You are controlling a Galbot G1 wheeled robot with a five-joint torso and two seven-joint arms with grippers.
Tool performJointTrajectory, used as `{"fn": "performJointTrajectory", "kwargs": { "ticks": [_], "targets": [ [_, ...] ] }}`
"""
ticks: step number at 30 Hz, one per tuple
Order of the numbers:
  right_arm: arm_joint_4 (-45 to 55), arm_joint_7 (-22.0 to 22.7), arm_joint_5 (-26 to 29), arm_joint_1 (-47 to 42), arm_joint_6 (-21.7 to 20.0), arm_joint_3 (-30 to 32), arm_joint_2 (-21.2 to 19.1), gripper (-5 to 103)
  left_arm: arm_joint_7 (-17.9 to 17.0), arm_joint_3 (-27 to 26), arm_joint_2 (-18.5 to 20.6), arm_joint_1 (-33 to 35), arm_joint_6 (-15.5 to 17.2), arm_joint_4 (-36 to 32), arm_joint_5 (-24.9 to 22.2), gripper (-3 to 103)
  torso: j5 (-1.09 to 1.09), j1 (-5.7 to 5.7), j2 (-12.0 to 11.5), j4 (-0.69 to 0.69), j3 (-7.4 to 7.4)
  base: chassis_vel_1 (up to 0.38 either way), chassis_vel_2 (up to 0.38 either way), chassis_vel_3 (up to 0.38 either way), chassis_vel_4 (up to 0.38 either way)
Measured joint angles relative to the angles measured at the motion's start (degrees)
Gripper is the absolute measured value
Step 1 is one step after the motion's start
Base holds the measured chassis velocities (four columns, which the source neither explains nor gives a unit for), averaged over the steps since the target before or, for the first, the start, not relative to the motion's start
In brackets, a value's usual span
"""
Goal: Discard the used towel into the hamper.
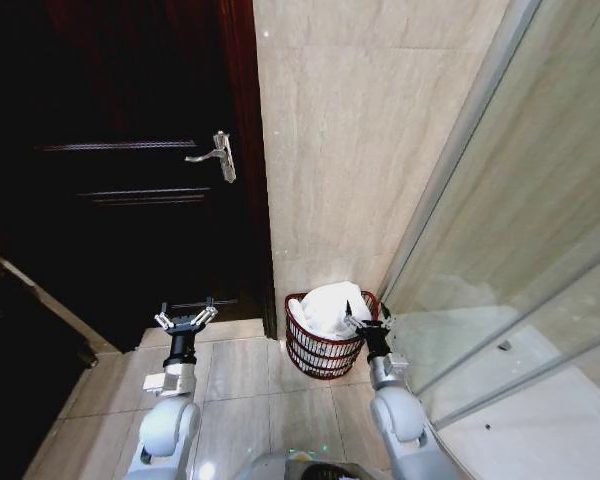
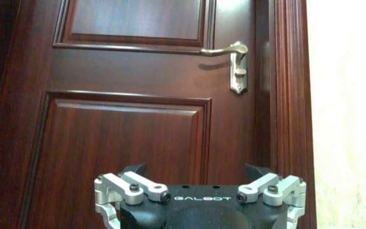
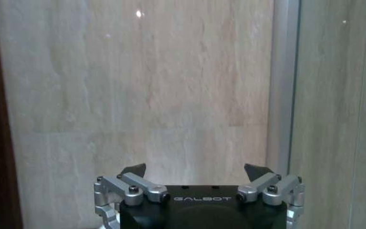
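The hamper (image 1: 322, 356), a small round red slatted basket, stands on the floor tiles against the beige wall. A white towel (image 1: 332, 307) lies bunched inside it, rising above the rim. My right gripper (image 1: 368, 322) is open and empty, held just above the hamper's right rim; in the right wrist view its fingertips (image 3: 134, 170) point at the wall. My left gripper (image 1: 186, 318) is open too, raised in front of the dark door, with both fingertips (image 2: 133, 170) showing in the left wrist view.
A dark wooden door (image 1: 130, 180) with a metal lever handle (image 1: 218, 155) fills the left; the handle (image 2: 232, 62) faces the left wrist camera. A glass shower partition (image 1: 520, 260) with a metal frame (image 3: 282, 86) stands close on the right. Tiled floor (image 1: 240, 370) lies between.
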Motion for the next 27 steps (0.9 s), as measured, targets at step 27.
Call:
{"fn": "performJointTrajectory", "kwargs": {
  "ticks": [27],
  "targets": [
    [-13.26, 2.79, 11.55, 19.48, -24.86, -3.41, -2.69, 100, -0.02, -0.43, -1.28, -0.5, -0.91, 0.63, 0.52, 100, 0.0, -1.73, -4.36, 0.0, -2.62, 0.0, 0.0, 0.0, 0.0]
  ]
}}
